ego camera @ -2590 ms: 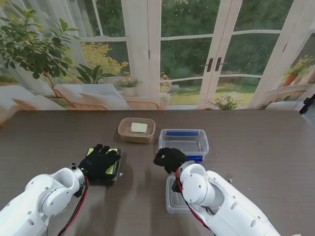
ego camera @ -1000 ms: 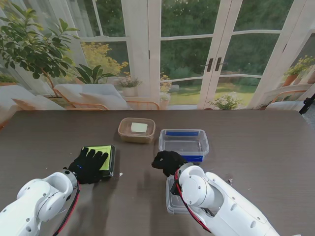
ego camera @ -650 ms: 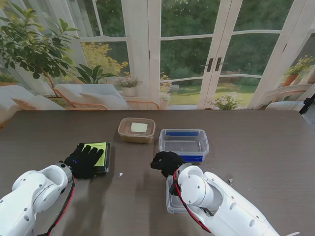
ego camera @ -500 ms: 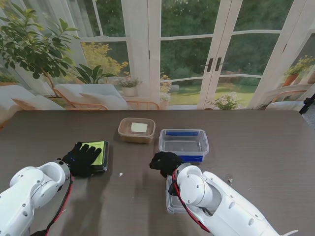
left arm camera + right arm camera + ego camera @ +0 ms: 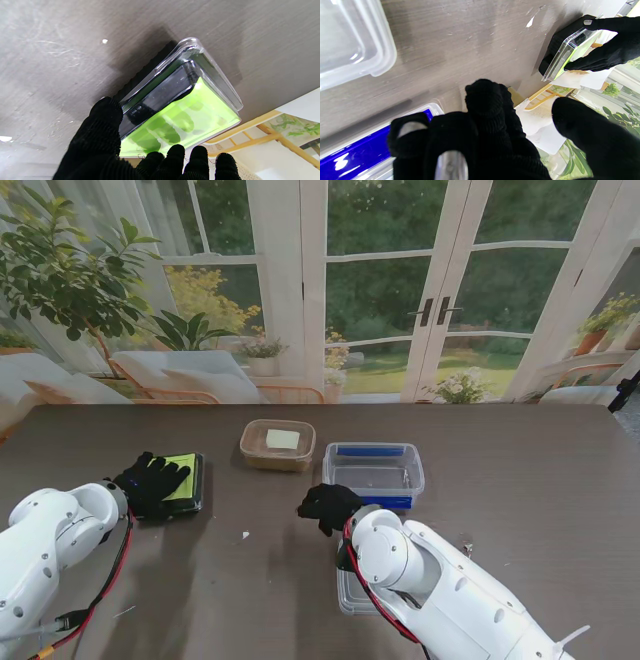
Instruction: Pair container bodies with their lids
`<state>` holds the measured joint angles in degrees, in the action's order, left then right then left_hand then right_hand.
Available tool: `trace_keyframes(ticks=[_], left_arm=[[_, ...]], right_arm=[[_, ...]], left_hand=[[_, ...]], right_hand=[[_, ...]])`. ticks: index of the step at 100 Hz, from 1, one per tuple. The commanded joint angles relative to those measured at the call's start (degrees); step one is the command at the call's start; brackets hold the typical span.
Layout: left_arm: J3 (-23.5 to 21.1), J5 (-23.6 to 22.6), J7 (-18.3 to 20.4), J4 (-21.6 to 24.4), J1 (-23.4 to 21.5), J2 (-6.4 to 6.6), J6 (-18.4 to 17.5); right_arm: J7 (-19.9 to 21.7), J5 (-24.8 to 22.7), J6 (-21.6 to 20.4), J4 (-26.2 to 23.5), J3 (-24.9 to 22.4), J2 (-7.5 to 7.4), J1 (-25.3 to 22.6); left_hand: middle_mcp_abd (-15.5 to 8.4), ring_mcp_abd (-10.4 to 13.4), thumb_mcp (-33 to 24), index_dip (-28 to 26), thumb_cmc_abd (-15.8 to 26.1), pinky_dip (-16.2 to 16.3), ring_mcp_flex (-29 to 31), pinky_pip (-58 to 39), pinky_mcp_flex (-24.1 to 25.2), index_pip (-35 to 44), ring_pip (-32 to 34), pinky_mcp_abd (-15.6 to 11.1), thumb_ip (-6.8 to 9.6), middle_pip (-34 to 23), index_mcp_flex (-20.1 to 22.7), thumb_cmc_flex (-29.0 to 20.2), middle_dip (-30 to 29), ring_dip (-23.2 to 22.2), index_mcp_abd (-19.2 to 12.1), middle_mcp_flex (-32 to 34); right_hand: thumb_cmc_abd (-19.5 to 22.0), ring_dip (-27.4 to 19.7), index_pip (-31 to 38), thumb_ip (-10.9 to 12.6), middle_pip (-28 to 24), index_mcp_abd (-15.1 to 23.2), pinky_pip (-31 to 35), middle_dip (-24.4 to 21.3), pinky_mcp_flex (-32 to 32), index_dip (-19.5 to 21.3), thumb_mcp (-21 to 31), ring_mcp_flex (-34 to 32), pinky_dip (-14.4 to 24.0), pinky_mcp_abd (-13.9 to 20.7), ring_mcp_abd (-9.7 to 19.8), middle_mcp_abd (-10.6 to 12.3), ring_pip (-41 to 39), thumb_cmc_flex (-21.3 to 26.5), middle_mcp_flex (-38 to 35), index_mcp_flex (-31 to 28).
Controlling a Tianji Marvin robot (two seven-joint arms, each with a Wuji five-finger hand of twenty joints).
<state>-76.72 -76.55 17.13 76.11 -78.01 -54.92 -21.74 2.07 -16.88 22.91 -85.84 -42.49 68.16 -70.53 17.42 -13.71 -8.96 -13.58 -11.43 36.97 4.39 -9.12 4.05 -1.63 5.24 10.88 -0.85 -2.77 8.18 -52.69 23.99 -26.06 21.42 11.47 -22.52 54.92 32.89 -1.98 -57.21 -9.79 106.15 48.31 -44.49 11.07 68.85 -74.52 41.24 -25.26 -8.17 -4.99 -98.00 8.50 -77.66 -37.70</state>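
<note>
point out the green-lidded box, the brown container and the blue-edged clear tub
green-lidded box [image 5: 184, 481], stand view, on its green top
brown container [image 5: 277, 445], stand view, on its near rim
blue-edged clear tub [image 5: 372, 470], stand view, on its clear floor

On the table [image 5: 520, 470], the lidded container [image 5: 186, 483] sits far left under the left hand [image 5: 148, 483]. A round tub [image 5: 278, 445] stands farther from me at centre, a rectangular box [image 5: 373, 471] just to its right. The right hand [image 5: 327, 505] hovers nearer me beside that box, with a loose lid [image 5: 352, 592] nearest me.
</note>
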Motion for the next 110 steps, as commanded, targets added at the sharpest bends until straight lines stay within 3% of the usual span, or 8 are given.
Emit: trace_keyframes(ticks=[1, 28, 68, 90, 110], left_arm=[[0.04, -0.18, 1.09, -1.18, 1.43, 0.57, -0.37], [3.47, 0.31, -1.07, -6.92, 6.61, 1.15, -1.08], [10.09, 0.26, -4.85, -13.21, 12.07, 1.57, 3.06], [11.67, -1.54, -6.71, -14.45, 13.74, 1.87, 4.44], [10.04, -3.41, -7.1, -12.71, 12.93, 1.83, 4.58]], right_arm=[[0.73, 0.27, -0.12, 0.39, 0.17, 0.48, 0.28], [0.35, 1.44, -0.54, 1.38, 0.67, 1.01, 1.34], [0.31, 3.11, -0.75, 3.51, 1.55, 1.7, 2.96], [0.26, 4.02, -0.76, 4.78, 2.0, 2.08, 3.57], [0.33, 4.71, -0.67, 4.84, 1.98, 2.18, 3.54]], left_hand=[[0.94, -0.6, 1.16, 0.14, 3.37, -0.52, -1.5, 0.87, 1.25, 0.44, -0.47, -0.14, 1.46, -0.09, -0.37, -2.11, 0.04, -0.17, -0.03, -1.69], [0.84, -0.44, 2.72, 1.25, 4.46, -0.84, -1.64, 0.95, 1.19, 0.34, -0.51, -0.29, 1.79, -0.11, -0.32, -2.43, 0.04, -0.17, 0.15, -1.83], [1.13, -0.49, 4.02, 3.15, 4.99, -1.99, -2.56, 1.67, 1.09, 0.04, -0.88, -0.34, 2.29, 0.13, -0.27, -2.55, -0.01, -0.06, 1.38, -3.05], [1.31, -0.59, 5.21, 4.38, 5.78, -3.16, -3.02, 2.35, 0.94, -0.2, -1.1, -0.31, 2.35, 0.21, -0.32, -1.61, -0.09, 0.02, 1.31, -3.62], [1.48, -0.72, 6.54, 5.73, 6.54, -4.68, -3.79, 3.25, 0.82, -0.36, -1.88, -0.26, 2.4, 0.58, -0.27, -0.23, -0.49, 0.56, 1.17, -4.48]], right_hand=[[0.76, -0.14, 0.48, -0.76, 0.15, -0.06, 2.7, -0.56, -21.96, -0.32, -4.14, -0.28, 0.32, -2.31, 0.74, -4.21, -1.97, -0.61, -5.09, -1.31], [0.76, -0.12, 0.61, -0.79, 0.18, -0.2, 2.61, -0.56, -21.95, -0.31, -4.18, -0.27, 0.38, -2.51, 0.65, -4.29, -1.99, -0.57, -5.24, -1.67], [0.75, -0.09, 0.74, -0.82, -0.07, -0.44, 2.61, -0.47, -21.94, -0.3, -4.12, -0.26, 0.46, -2.66, 0.52, -4.48, -2.04, -0.49, -5.31, -2.12], [0.69, -0.06, 0.73, -0.86, -0.29, -0.6, 2.56, -0.49, -21.93, -0.33, -4.04, -0.25, 0.53, -2.87, 0.21, -4.6, -2.07, -0.44, -5.33, -2.27], [0.66, -0.03, 0.75, -0.9, -0.49, -0.75, 2.56, -0.5, -21.92, -0.35, -4.02, -0.25, 0.59, -3.0, 0.24, -4.68, -2.09, -0.45, -5.33, -2.42]])
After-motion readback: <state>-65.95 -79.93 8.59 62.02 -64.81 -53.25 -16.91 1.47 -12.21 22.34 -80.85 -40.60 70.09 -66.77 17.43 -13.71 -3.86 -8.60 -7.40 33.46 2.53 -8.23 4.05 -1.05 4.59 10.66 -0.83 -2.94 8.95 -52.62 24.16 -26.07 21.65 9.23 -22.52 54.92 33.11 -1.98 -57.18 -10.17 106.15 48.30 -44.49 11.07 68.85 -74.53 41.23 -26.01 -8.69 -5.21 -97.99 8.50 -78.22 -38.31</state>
